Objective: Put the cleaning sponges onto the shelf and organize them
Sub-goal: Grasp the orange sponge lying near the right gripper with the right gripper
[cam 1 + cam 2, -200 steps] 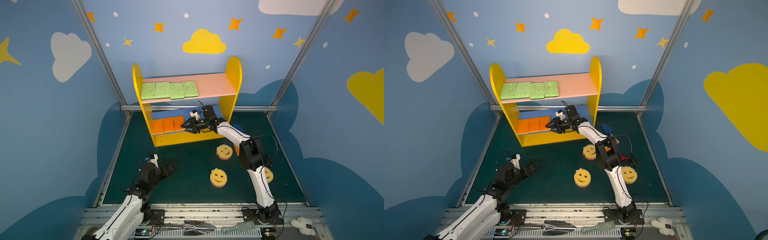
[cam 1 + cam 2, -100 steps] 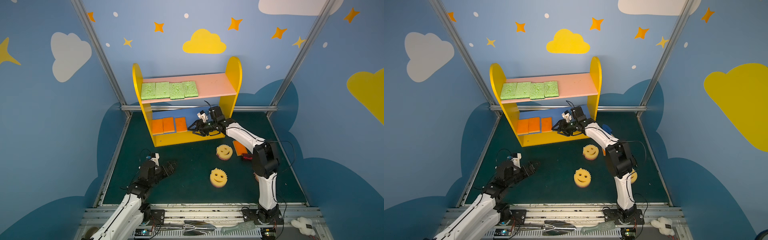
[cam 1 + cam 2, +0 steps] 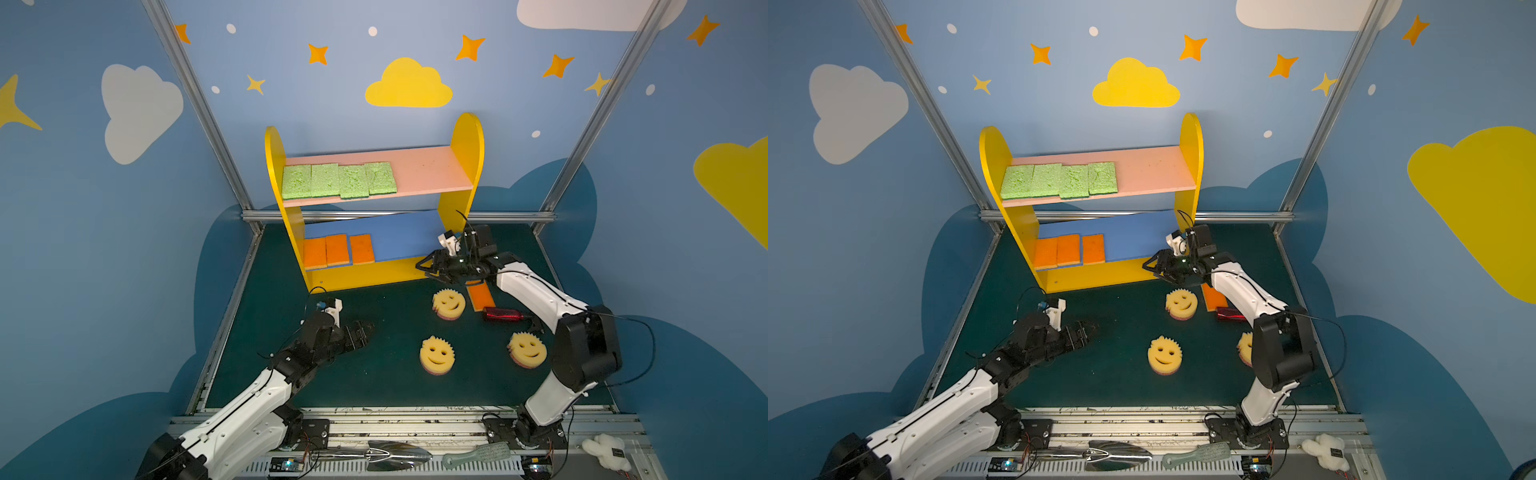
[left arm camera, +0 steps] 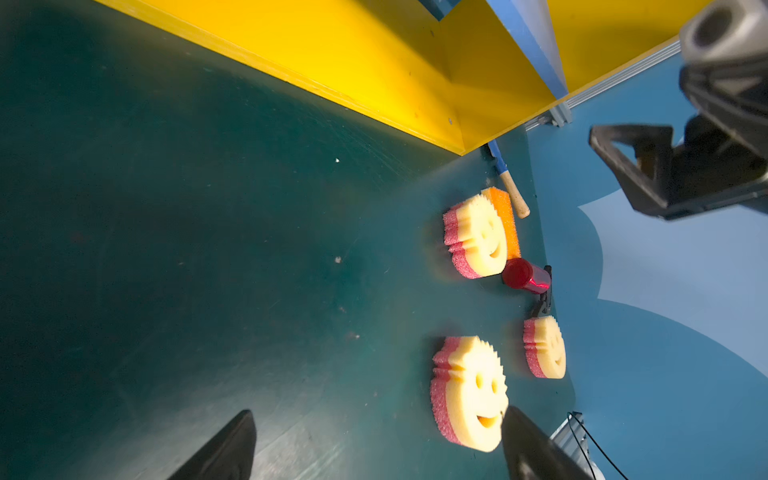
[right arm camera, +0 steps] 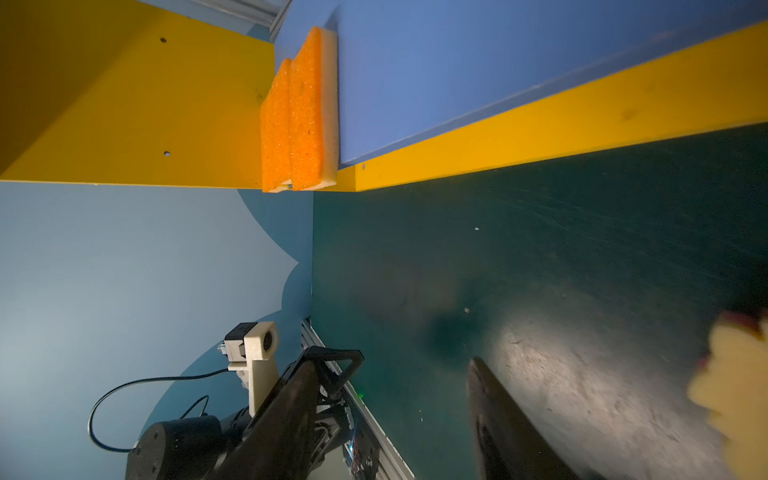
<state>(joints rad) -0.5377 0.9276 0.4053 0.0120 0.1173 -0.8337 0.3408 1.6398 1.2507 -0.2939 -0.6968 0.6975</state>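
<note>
We are hovering right end effector [image 3: 428, 268], jaws apart, empty, at shelf [image 3: 365, 276] front; left end effector [image 3: 361, 332] gaping, empty. Orange-topped sponge [image 3: 480, 297] lying on bench [image 3: 386, 316] right of far smiley sponge [image 3: 449, 304]: we are aiming across its long edges.

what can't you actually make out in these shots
Floor orange sponge: partly hidden under the right arm, both top views.
Rightmost smiley sponge: half covered by that arm's elbow in a top view.
Yellow scalloped sponge, right wrist view: blurred and cut off by the frame edge.
Blue shovel, left wrist view: only the handle end shows; the rest runs behind the shelf.
</note>
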